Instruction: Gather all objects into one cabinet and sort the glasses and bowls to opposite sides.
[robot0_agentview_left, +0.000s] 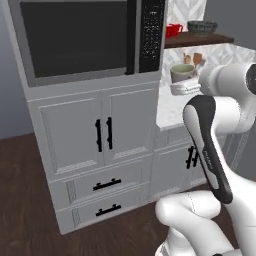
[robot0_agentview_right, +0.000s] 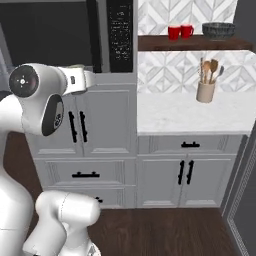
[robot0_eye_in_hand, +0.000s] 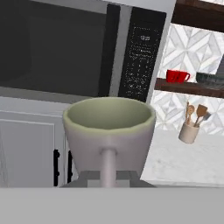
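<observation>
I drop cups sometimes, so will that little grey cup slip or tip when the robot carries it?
Probably not soon: the pincer looks shut on the small mug's handle, one finger on each side of it. The mug looks smooth and glossy, so it could slide if jolted. It stands upright with a wide open mouth, narrower below, so it may tip if set down carelessly on the wooden shelf.

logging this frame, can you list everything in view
mug: 1, grey-beige, held in the hand in front of the microwave
mugs: 2, red, left on the shelf
bowl: 1, dark patterned, right on the shelf
shelf: 1, dark brown, on the tiled wall above the counter
utensil holder: 1, tan, back of the counter
counter: 1, white marble
microwave: 1, black, built in above grey cabinets
hand: 1, shut on the grey-beige mug's handle
</observation>
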